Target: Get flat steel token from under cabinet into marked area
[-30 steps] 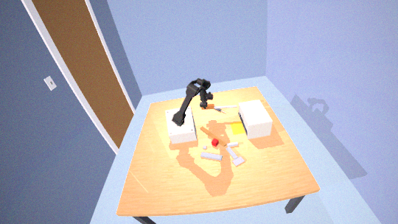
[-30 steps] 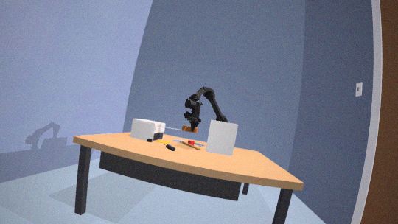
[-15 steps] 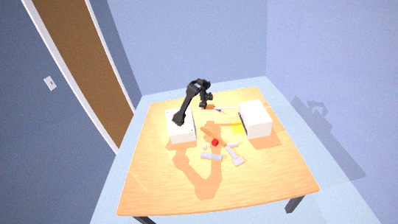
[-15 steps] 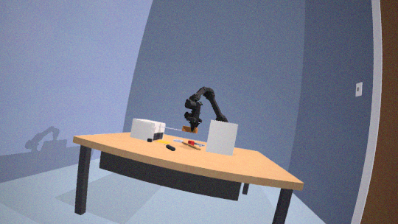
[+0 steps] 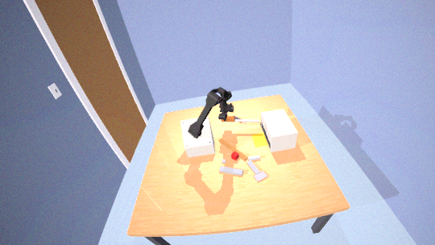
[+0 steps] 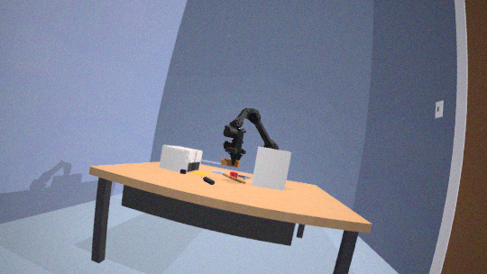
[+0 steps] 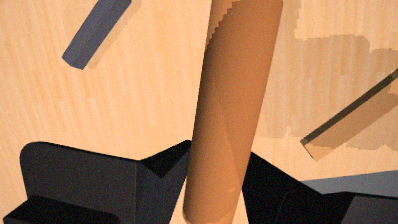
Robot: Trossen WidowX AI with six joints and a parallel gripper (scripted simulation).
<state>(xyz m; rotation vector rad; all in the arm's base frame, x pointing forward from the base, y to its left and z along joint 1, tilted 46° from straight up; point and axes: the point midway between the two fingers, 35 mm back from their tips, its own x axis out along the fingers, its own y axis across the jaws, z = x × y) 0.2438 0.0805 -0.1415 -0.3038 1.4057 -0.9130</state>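
Note:
My gripper (image 5: 222,117) (image 6: 234,163) (image 7: 216,151) is shut on the orange handle (image 5: 229,119) (image 6: 226,162) (image 7: 235,85) of a tool with a long pale rod (image 5: 249,121) (image 6: 210,161). The tool is held above the table, and its rod points toward the white cabinet (image 5: 281,129) (image 6: 174,159). The rod's far end is near the cabinet's front; whether it touches is unclear. Dark vent slots (image 6: 194,167) show low on the cabinet. The yellow marked area (image 5: 259,140) (image 6: 198,173) lies in front of the cabinet. The steel token cannot be made out.
A white box (image 5: 201,143) (image 6: 271,168) stands by the arm's base. A brown strip (image 5: 229,147), a red cube (image 5: 234,155) (image 6: 234,174), a grey bar (image 5: 231,171) and a pale T-shaped piece (image 5: 260,176) lie on the table (image 5: 169,193). A dark cylinder (image 6: 208,180) shows in the exterior view.

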